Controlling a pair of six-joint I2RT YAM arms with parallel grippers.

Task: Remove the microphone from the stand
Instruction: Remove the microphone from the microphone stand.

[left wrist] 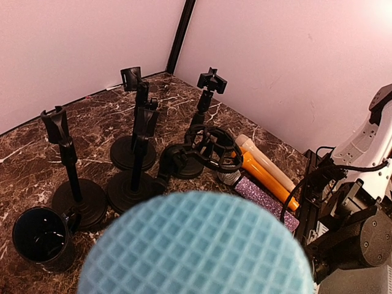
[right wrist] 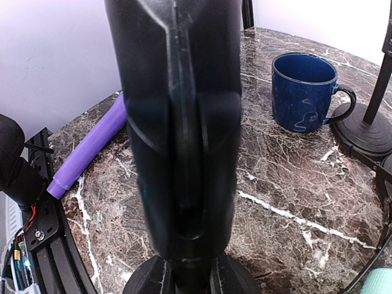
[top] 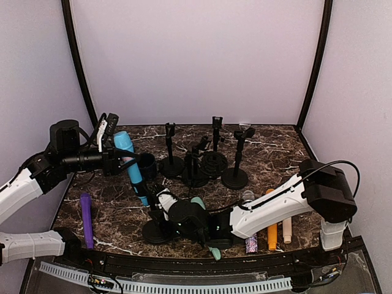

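Observation:
The blue microphone (top: 130,166) leans up and to the left, its mesh head (left wrist: 196,245) filling the bottom of the left wrist view. My left gripper (top: 124,160) is shut on its upper body; its fingers are hidden in the left wrist view. The microphone's lower end meets the clip of the near black stand (top: 156,229). I cannot tell whether it still sits in the clip. My right gripper (top: 159,211) is shut on that stand's post (right wrist: 177,135), with both fingers pressed to the post just below the clip.
Several empty black stands (top: 195,174) and a shock mount (left wrist: 211,150) stand at the back. A blue mug (top: 147,164) sits left of them. A purple microphone (top: 86,219) lies at the left. Orange (top: 272,229), beige (top: 286,229) and glitter (top: 251,244) microphones lie at the right.

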